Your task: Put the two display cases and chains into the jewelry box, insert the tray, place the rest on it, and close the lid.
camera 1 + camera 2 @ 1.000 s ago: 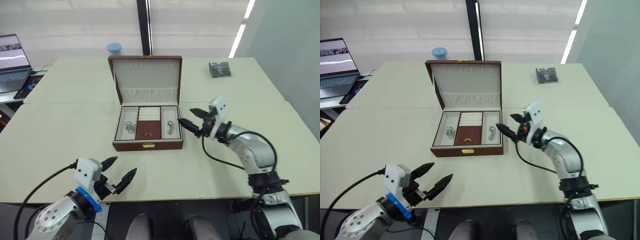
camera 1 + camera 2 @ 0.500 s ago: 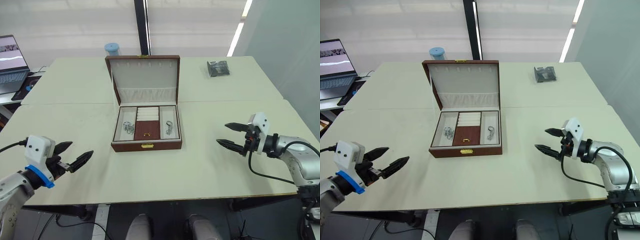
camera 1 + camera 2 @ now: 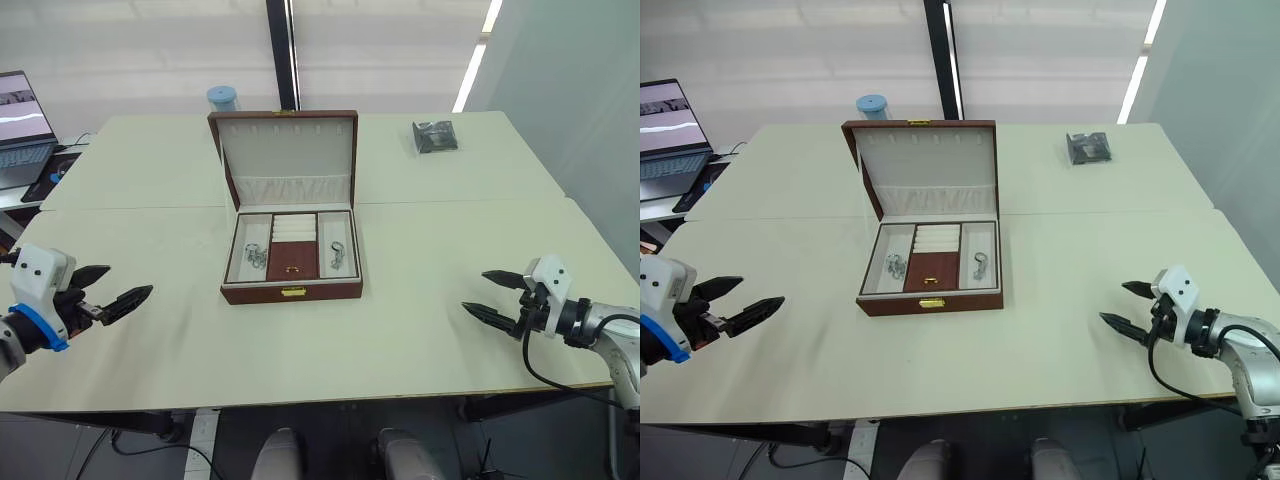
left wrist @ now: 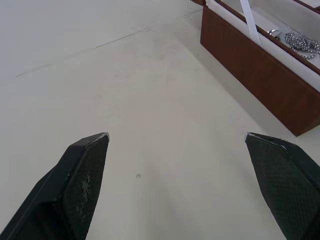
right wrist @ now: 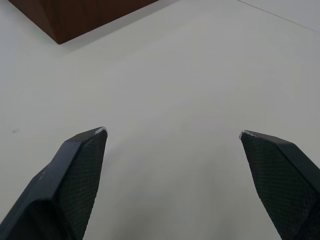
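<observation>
The jewelry box [image 3: 291,292] stands at the table's middle with its lid [image 3: 285,147] upright and open. The tray [image 3: 294,262] sits inside it, its brown middle section with the gold pull at the front. Small silvery jewelry [image 3: 257,256] lies in the tray's left compartment, and more silvery jewelry [image 3: 338,257] in its right one. My left gripper [image 3: 130,279] is open and holds nothing, well left of the box about level with its front. Far to the right of the box, my right gripper [image 3: 474,291] is open too, with bare table between its fingers.
A dark crinkled packet [image 3: 435,136] lies at the back right. A blue cup [image 3: 221,97] stands behind the lid, and a laptop [image 3: 20,120] sits on a side table at the far left. The box's brown side wall [image 4: 260,75] shows in the left wrist view.
Both arms have swung outward, away from the box: the right gripper from the box's right side to the far right, the left gripper from the front middle to the far left. Both remain open.
</observation>
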Robot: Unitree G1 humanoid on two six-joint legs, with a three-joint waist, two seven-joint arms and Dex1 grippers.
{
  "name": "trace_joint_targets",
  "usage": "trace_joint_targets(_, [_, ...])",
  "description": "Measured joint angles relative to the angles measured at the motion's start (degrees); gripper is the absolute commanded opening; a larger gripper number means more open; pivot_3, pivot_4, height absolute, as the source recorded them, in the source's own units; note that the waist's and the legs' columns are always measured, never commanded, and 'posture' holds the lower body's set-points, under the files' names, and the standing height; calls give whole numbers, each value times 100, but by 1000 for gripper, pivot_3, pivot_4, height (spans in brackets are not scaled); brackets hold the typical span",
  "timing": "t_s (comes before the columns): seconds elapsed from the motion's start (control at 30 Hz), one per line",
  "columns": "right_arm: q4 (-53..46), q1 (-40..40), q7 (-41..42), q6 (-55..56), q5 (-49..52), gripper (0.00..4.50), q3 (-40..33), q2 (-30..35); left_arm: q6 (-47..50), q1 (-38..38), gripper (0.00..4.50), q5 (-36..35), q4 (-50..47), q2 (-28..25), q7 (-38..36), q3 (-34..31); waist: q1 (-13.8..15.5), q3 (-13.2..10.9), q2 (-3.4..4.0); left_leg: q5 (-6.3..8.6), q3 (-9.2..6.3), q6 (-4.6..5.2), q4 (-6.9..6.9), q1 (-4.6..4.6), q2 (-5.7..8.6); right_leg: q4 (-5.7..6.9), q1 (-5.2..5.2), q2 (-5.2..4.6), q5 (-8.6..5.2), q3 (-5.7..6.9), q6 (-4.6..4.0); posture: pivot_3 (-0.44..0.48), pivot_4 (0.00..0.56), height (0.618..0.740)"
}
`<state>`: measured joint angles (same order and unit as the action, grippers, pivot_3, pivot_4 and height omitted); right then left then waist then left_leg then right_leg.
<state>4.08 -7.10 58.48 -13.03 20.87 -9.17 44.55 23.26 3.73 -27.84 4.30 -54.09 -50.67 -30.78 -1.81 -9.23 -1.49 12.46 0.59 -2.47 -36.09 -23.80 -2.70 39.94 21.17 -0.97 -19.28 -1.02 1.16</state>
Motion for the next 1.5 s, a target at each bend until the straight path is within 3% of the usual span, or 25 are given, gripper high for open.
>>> trace_joint_targets(0.67, [-47,-62,-124,-102,62,4493,-81,-65,167,72,4500,28,-183,99,55,-2,6,0,0,0,0,0,-1,1,0,1,-2,-1,0,-1,0,0,150,740])
trace_joint_targets(1.03, [-359,-1147,-982,-736,50,4493,524,-1382,76,-495,4500,231,-430,1525,1241,518,15,2,-3,0,-5,-1,-5,-3,3,4,-2,-3,1,2,1,0,150,740])
trace_joint_targets(1.1, [-224,-1357,-1190,-713,-141,4108,705,-1599,-9,-672,4500,354,-377,1640,1369,699,16,3,-4,-1,-7,-1,-5,-2,3,6,-2,-2,1,4,1,0,150,740])
trace_joint_targets(1.2, [50,-1691,-1465,-644,-446,3166,1052,-1916,-197,-1089,3897,549,-67,1731,1525,906,16,3,-4,-1,-7,-1,-6,-1,3,9,-1,0,2,5,1,0,150,740])
trace_joint_targets(1.5, [1090,-2490,-1985,-410,-1096,535,1563,-2692,-853,-2253,1007,1055,1527,2050,1464,1615,16,3,-4,-2,-2,-2,-7,-8,6,8,5,-3,2,4,1,0,150,740])
